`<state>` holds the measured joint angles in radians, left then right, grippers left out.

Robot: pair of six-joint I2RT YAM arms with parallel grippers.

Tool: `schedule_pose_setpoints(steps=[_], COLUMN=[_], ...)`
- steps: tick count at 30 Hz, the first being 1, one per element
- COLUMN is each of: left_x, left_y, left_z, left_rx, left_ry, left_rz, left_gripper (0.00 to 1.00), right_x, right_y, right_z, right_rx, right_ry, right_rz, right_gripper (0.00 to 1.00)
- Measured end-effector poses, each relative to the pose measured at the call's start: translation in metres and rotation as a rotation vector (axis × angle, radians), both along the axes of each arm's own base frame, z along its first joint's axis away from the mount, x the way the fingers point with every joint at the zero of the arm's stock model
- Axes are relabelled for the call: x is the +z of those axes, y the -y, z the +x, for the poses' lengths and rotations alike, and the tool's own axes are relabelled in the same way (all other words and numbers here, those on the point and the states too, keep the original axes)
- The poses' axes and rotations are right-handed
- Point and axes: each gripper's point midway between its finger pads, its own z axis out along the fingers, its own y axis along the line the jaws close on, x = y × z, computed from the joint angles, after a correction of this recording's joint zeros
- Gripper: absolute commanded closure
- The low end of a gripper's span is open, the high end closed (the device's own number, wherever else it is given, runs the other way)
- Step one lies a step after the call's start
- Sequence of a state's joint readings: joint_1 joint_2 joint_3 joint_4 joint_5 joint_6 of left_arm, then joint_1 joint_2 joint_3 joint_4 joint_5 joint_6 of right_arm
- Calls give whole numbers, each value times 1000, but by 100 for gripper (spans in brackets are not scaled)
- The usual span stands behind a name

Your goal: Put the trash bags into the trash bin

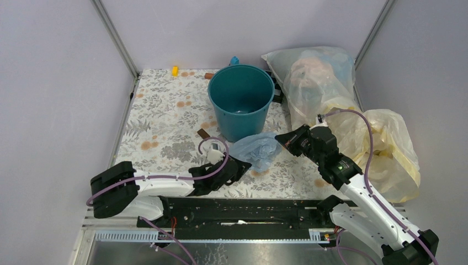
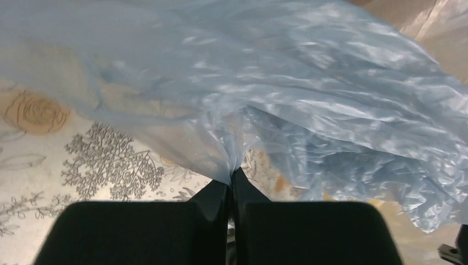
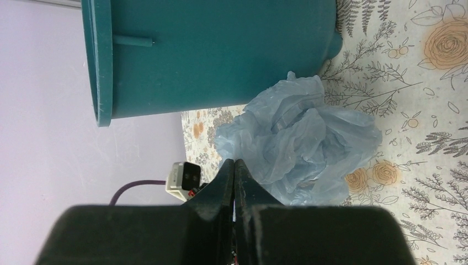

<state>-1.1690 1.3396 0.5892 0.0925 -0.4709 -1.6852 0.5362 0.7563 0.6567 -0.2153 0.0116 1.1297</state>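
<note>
The trash bag (image 1: 258,149) is a crumpled light-blue plastic bag lying on the floral cloth just in front of the teal trash bin (image 1: 243,124). My left gripper (image 1: 241,167) is shut on the bag's near-left edge. In the left wrist view the plastic (image 2: 331,99) fans out from the closed tips (image 2: 232,172). My right gripper (image 1: 278,137) is shut and empty in the air to the right of the bag. In the right wrist view its tips (image 3: 234,162) stand in front of the bag (image 3: 303,143) with no plastic showing between them. The bin (image 3: 221,49) stands beyond.
A large stuffed whitish bag (image 1: 317,77) stands right of the bin. A bulky pale-yellow bag (image 1: 389,149) lies beside my right arm. Small bits lie on the cloth: a yellow one (image 1: 175,70) at the back and a brown one (image 1: 203,133) left of the bin.
</note>
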Motion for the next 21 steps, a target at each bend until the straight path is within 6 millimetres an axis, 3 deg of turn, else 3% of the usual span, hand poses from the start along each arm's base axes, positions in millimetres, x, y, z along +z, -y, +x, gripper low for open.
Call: schedule_pose_setpoints(steps=[7, 11, 16, 21], left_x=[12, -7, -27, -9], left_y=[10, -15, -52, -63], left_z=[10, -1, -19, -20], left_rx=[-341, -532, -697, -738], left_ry=[237, 295, 322, 390], left_rz=[515, 781, 937, 962], left_gripper=[100, 100, 100, 100], right_x=[-7, 1, 14, 36], right_y=[20, 32, 50, 65], right_z=[3, 9, 17, 28], right_rx=[-45, -78, -127, -163], right_ry=[-1, 22, 54, 91], right_rz=[-147, -236, -351, -477], right_gripper=[100, 100, 100, 100])
